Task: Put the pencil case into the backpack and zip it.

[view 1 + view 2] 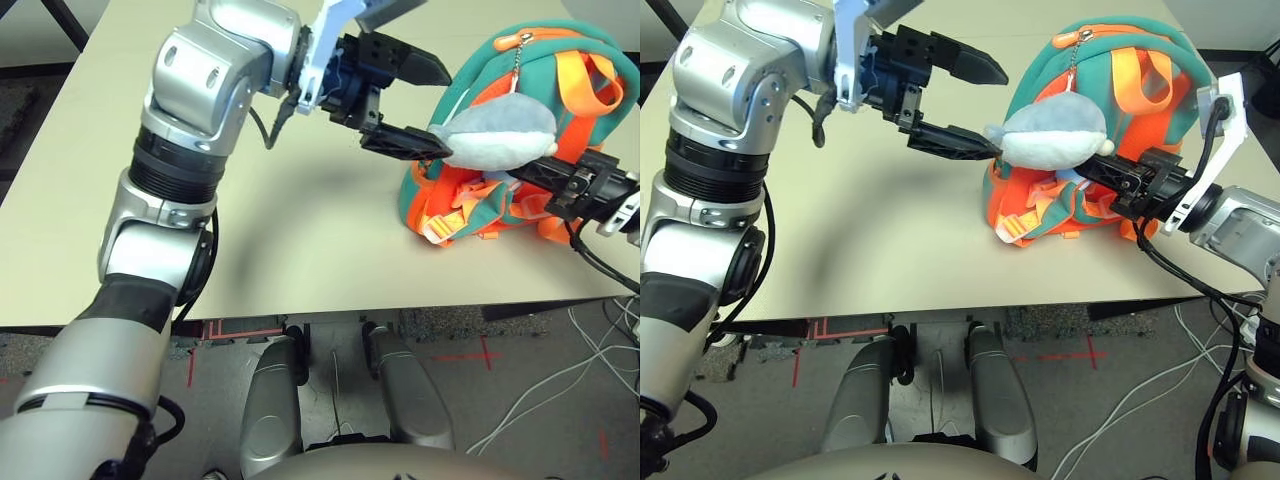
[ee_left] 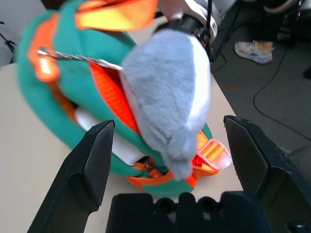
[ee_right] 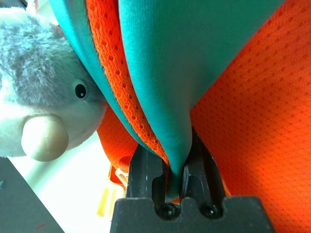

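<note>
— Start with the left eye view. What is the left gripper (image 1: 432, 110) doing?
— It is released, its two fingers wide apart beside the backpack (image 1: 590, 125) on the table (image 1: 330, 215). The plush fish charm (image 1: 500, 132) hangs from its chain (image 1: 517, 65), in front of the bag.

— And from the right eye?
— The right arm (image 1: 1235, 225) reaches in behind the charm, at the strap side, probably to steady the bag while the other hand works.

— The left wrist?
— Nothing is between those open fingers. Beyond them, a smooth white edge shows in the bag's side opening, below the orange zipper end (image 2: 47, 65). I take it for the pencil case (image 2: 119, 143), lying inside the bag, though its lettering is out of sight.

— And the right wrist?
— The right gripper (image 3: 170, 165) is clenched on a fold of teal fabric (image 3: 163, 73) with orange mesh, likely so the bag won't slide when the zipper is pulled.

— So what's left?
— Closing it, I'd judge. The dangling charm could get in the way of the left fingers.
</note>
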Action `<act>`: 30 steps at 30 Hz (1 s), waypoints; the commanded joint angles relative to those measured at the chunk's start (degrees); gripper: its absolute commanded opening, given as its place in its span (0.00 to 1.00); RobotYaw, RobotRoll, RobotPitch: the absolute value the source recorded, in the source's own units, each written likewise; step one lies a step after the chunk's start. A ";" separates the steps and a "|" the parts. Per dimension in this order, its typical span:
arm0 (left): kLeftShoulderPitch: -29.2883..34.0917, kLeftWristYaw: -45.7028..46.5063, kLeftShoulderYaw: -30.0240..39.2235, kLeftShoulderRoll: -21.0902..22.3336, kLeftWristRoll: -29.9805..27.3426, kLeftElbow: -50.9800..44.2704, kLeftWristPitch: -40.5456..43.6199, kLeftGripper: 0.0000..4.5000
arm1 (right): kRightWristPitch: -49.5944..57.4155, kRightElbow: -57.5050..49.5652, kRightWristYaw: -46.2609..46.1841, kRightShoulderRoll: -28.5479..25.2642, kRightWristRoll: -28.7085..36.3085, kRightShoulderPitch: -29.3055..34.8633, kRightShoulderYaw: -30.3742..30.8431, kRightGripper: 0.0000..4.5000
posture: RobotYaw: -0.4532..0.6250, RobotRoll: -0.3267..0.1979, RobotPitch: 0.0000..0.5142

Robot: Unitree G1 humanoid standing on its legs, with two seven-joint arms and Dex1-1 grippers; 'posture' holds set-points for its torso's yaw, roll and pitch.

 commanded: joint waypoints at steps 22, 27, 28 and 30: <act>1.47 6.19 2.54 -3.35 -1.12 1.01 1.12 0.07 | 0.45 -0.84 -1.16 0.82 0.55 1.67 -0.42 0.01 | 0.29 0.62 0.52; 1.43 6.74 7.97 0.29 -4.27 2.18 6.23 0.02 | 0.51 -0.80 -1.19 0.83 0.58 1.88 -0.42 0.01 | 0.29 0.62 0.52; 1.70 6.71 9.06 1.41 -4.99 2.25 7.52 0.02 | 0.54 -0.81 -1.16 0.80 0.57 2.00 -0.43 0.01 | 0.29 0.62 0.53; 3.22 7.00 11.38 3.67 -7.28 1.29 11.52 0.02 | 0.60 -0.77 -1.21 0.76 0.55 2.30 -0.53 0.01 | 0.29 0.62 0.53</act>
